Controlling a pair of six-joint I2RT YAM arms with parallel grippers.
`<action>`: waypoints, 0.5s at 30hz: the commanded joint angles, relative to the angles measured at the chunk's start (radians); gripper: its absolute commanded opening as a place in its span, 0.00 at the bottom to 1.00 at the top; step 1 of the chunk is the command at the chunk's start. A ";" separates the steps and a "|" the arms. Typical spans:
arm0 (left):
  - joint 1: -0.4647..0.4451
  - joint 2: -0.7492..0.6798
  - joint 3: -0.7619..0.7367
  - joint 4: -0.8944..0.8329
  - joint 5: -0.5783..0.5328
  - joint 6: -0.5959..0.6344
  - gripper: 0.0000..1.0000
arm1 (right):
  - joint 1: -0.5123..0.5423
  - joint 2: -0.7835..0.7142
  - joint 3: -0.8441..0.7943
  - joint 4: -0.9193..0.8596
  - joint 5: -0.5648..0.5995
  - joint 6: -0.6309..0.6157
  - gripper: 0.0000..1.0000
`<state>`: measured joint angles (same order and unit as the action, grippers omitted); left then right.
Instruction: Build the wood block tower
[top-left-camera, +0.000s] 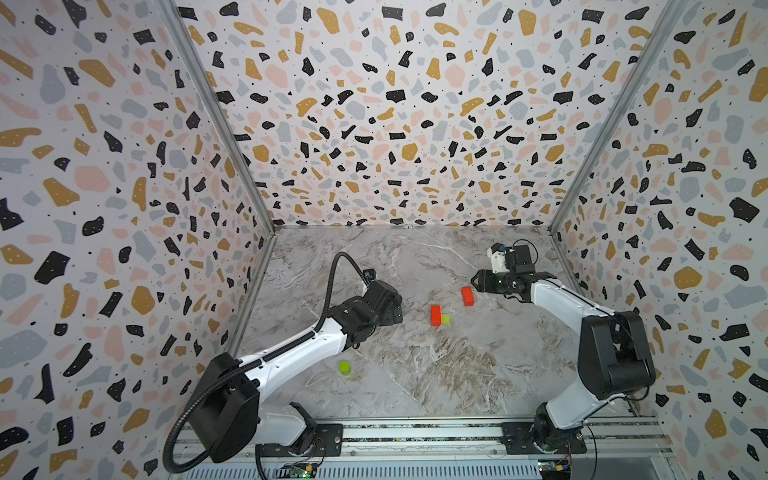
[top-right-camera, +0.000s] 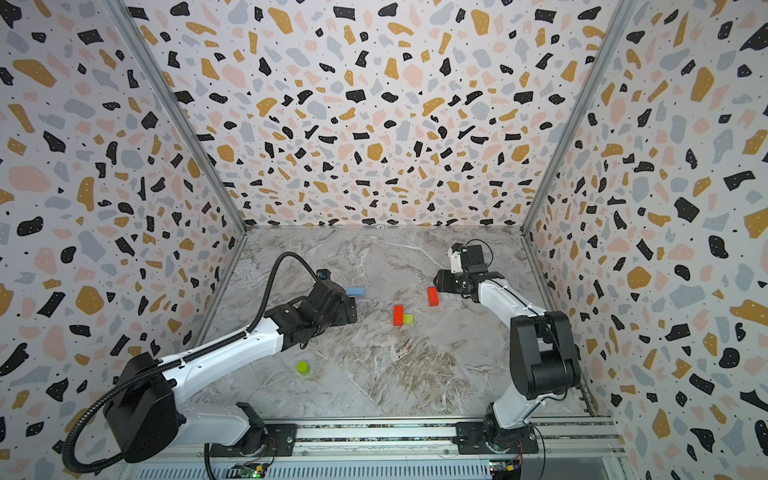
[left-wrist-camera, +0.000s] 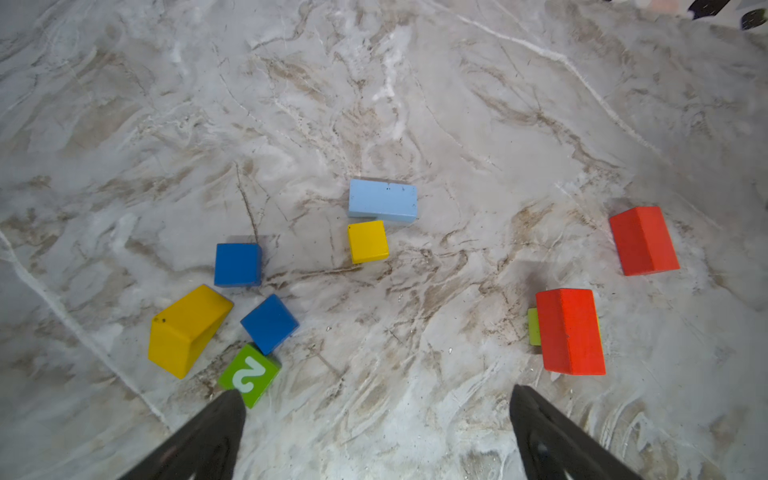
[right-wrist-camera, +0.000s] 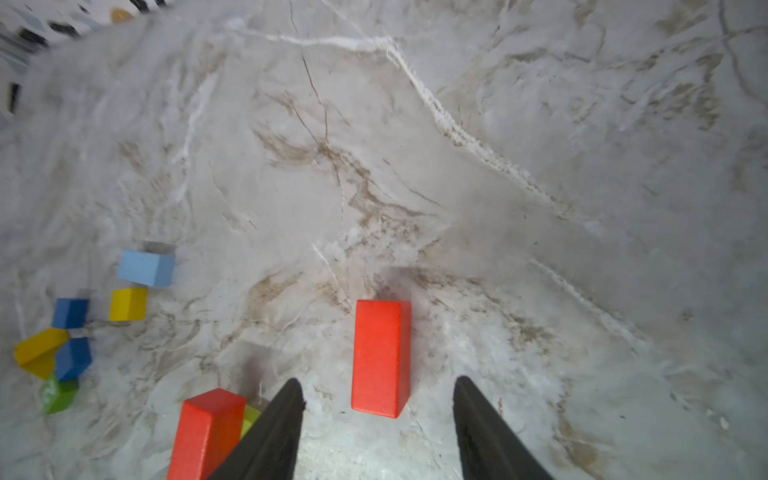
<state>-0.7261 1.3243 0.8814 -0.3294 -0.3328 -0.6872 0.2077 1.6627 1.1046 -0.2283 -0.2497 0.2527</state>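
No wood block tower is in view; the wood blocks lie loose on the marble table (top-left-camera: 415, 374). My left gripper (left-wrist-camera: 376, 392) hangs open and empty over bare marble. A green "2" cube (left-wrist-camera: 249, 374), two blue cubes (left-wrist-camera: 269, 323), a yellow bar (left-wrist-camera: 187, 330), a yellow cube (left-wrist-camera: 368, 242) and a light blue bar (left-wrist-camera: 382, 200) lie beyond it. My right gripper (right-wrist-camera: 378, 381) is open, its fingertips standing clear on either side of the near end of a red bar (right-wrist-camera: 381, 357). A second red bar (top-left-camera: 435, 315) touches a lime cube (top-left-camera: 446, 319).
A lime cylinder (top-left-camera: 344, 368) stands alone near the left arm's forearm. Patterned walls (top-left-camera: 124, 249) close in the table on three sides, and a metal rail (top-left-camera: 415, 434) runs along the front. In both top views the left gripper (top-right-camera: 352, 311) covers most of the left block cluster.
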 joint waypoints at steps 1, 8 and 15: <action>0.004 -0.037 -0.070 0.122 0.005 0.018 1.00 | 0.035 0.034 0.078 -0.152 0.089 -0.076 0.61; 0.005 -0.097 -0.223 0.254 -0.027 0.014 1.00 | 0.069 0.153 0.172 -0.231 0.115 -0.110 0.62; 0.011 -0.098 -0.282 0.318 -0.019 0.034 1.00 | 0.105 0.208 0.206 -0.270 0.173 -0.113 0.62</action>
<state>-0.7219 1.2373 0.6163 -0.0937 -0.3420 -0.6750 0.2985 1.8782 1.2697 -0.4389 -0.1177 0.1551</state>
